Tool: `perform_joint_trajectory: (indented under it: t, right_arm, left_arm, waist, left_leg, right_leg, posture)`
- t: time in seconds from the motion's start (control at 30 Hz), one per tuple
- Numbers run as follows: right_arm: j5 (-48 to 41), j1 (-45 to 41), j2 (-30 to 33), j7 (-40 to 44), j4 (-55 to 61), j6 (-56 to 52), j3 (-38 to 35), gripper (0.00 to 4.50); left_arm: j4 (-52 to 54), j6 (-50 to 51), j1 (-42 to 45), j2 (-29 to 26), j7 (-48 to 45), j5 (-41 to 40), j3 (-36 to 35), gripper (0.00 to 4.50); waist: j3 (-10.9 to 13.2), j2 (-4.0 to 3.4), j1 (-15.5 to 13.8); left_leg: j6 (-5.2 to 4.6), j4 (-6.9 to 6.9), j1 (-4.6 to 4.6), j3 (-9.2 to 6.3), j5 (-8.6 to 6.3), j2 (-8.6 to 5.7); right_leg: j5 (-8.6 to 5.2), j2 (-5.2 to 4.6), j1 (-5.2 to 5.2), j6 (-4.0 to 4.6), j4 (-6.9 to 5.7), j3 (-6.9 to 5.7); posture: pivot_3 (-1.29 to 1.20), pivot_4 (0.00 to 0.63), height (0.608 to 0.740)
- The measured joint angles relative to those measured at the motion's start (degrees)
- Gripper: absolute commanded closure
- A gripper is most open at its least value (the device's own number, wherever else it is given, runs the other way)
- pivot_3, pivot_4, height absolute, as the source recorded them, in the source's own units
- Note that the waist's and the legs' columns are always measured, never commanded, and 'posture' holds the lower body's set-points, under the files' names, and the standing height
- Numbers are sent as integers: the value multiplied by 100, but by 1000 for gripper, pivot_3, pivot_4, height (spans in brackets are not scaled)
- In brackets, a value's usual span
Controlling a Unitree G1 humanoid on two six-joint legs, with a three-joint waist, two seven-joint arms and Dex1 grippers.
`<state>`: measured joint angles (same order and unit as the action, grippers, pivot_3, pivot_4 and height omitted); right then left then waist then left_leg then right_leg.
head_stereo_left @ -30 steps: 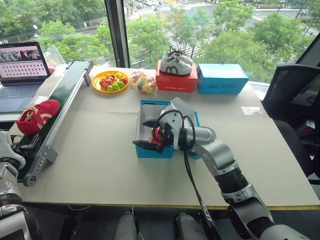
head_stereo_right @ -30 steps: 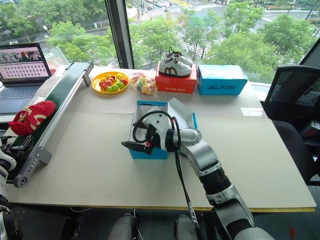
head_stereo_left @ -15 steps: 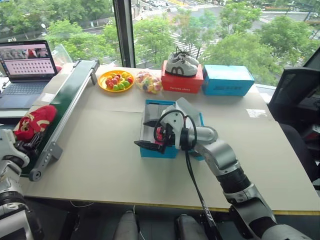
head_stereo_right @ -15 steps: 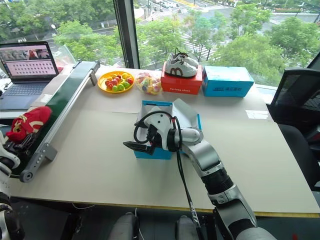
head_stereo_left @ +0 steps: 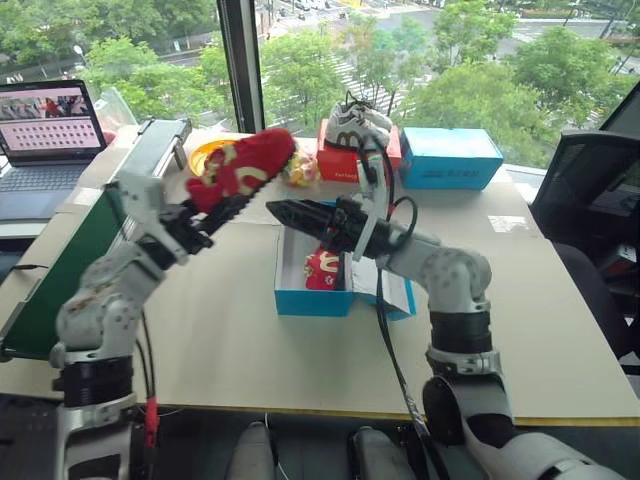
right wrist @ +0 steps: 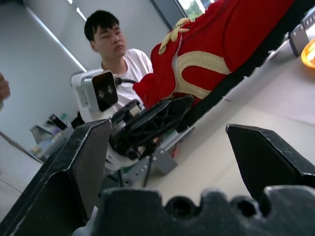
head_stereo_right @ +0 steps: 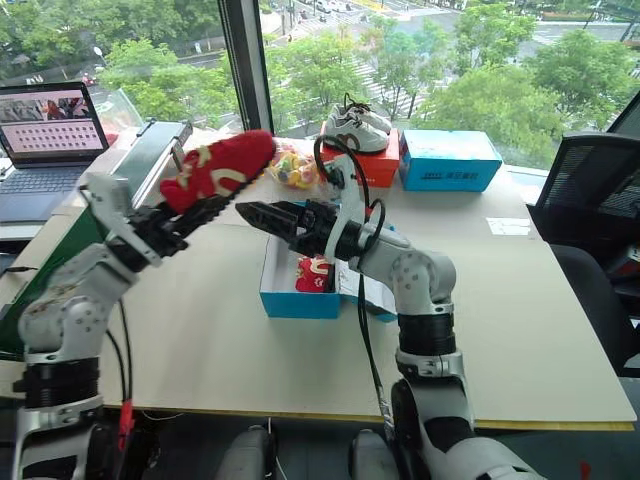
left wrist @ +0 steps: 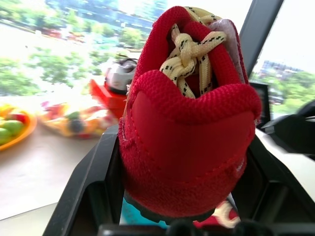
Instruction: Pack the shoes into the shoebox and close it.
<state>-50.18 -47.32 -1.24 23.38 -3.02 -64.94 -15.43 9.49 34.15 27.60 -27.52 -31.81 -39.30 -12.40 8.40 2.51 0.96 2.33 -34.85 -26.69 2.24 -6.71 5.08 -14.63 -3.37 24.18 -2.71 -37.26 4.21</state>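
My left gripper [head_stereo_left: 232,208] is shut on a red fuzzy shoe [head_stereo_left: 240,165] with a white curved marking, holding it raised above the table, left of the shoebox. In the left wrist view the shoe's heel [left wrist: 189,132] sits between the black fingers. The other red shoe [head_stereo_left: 322,270] lies inside the open blue shoebox [head_stereo_left: 310,302], whose lid [head_stereo_left: 385,290] hangs to the right. My right gripper [head_stereo_left: 285,215] hovers open above the box, pointing at the held shoe, nothing between its fingers [right wrist: 64,167].
At the back stand a red box [head_stereo_left: 355,162] with white sneakers [head_stereo_left: 350,125] on top, and a blue box [head_stereo_left: 450,158]. A fruit plate [head_stereo_left: 203,152] and candy bag [head_stereo_left: 298,172] lie behind the held shoe. A green conveyor [head_stereo_left: 70,260] and laptop [head_stereo_left: 45,120] are left. A person [right wrist: 123,54] sits beyond.
My left gripper shut on the red shoe at the conveyor and swung it up and right over the table. My right gripper rose out of the box and rolled.
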Motion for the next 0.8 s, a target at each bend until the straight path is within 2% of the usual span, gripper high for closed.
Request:
perform_joint_trajectory:
  t: [0.13,0.37,0.47,0.73,0.8]
  right_arm:
    - [-649,-195,-21,-525,-83,-137,-659,0]
    - [-1045,-294,-32,-1052,-212,-4,-993,0]
    - [-1047,-294,-27,-1136,-242,58,-963,728]
    - [-1026,-294,29,-1326,-336,141,-899,3441]
    - [-956,-294,46,-1358,-346,199,-830,3964]
  left_arm:
    - [169,214,118,40,81,-161,5,2145]
    - [380,363,64,273,108,-248,159,2145]
    - [383,362,48,328,136,-239,211,2149]
    - [442,325,48,284,123,-166,221,2149]
    - [446,328,28,262,124,-138,215,1168]
  waist:
    - [1,-2,2]
    - [2,-3,4]
    - [2,-4,4]
    - [3,-5,5]
    - [3,-5,7]
  left_leg:
    - [-3,0,-1,-6,2,-3]
    - [-4,-1,-4,-13,2,-5]
    - [-5,0,-4,-15,3,-5]
    - [-6,0,-6,-16,3,-5]
    - [-6,0,-6,-17,3,-5]
  right_leg:
    - [0,0,-2,-1,2,-3]
    - [0,-1,-3,-1,4,-5]
    - [0,0,-3,-1,4,-6]
    - [0,0,-2,-1,6,-7]
    - [0,0,-2,-1,6,-7]
  posture:
    - [0,150,740]
    - [0,150,740]
    - [0,150,740]
    - [0,150,740]
    - [0,150,740]
